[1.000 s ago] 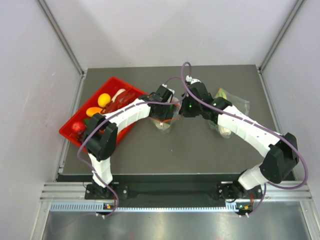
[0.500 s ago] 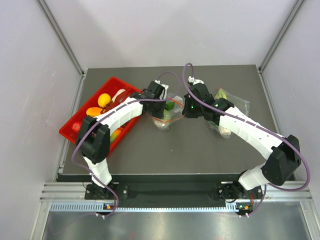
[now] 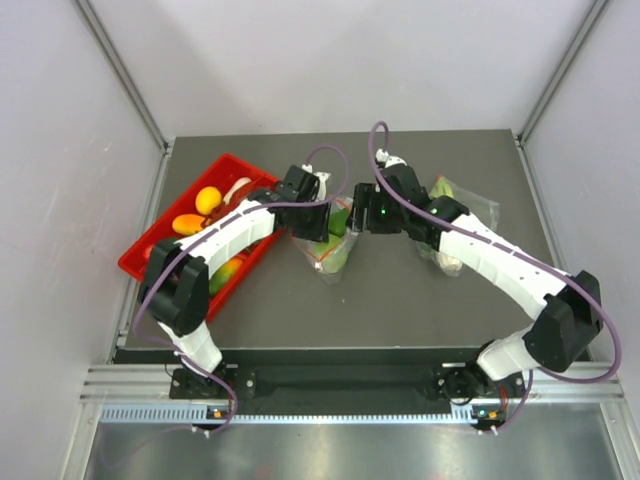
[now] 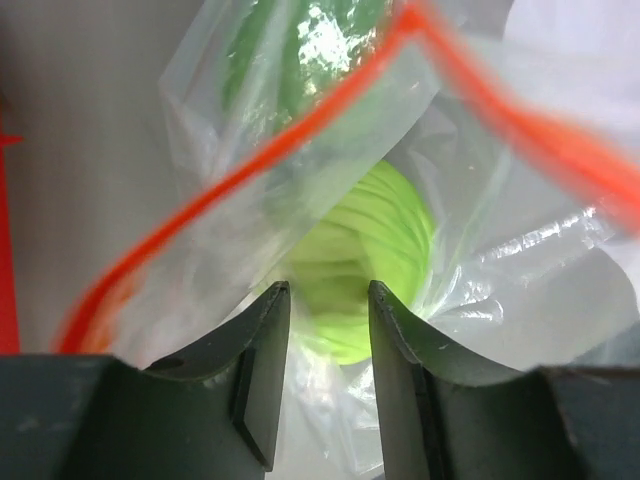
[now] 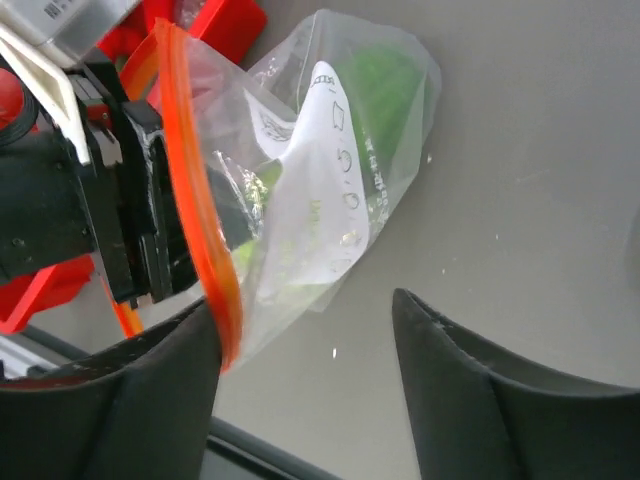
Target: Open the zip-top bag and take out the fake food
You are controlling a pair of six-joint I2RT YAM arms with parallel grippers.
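The zip-top bag (image 3: 332, 252) lies in the middle of the table between both grippers, its red-orange zip strip (image 4: 250, 170) gaping open. Fake food shows through the plastic: a pale green cabbage (image 4: 375, 250) and a darker green piece (image 5: 385, 85). My left gripper (image 3: 316, 226) reaches in at the mouth. In the left wrist view it (image 4: 328, 290) stands open, with loose bag film between the jaws and the cabbage just beyond the tips. My right gripper (image 5: 305, 300) is open over bare table, and the zip strip (image 5: 195, 200) rests against its left finger. No red chili pieces show in the bag.
A red tray (image 3: 135, 258) at the left holds yellow and orange toy fruits (image 3: 208, 199). Another clear bag (image 3: 462, 205), with no red strip, lies under the right arm at the right. Enclosure walls stand close on both sides.
The right gripper, shut on the bag's mouth before, has opened and let go. The left gripper rose a little, and the bag has sagged toward the near side.
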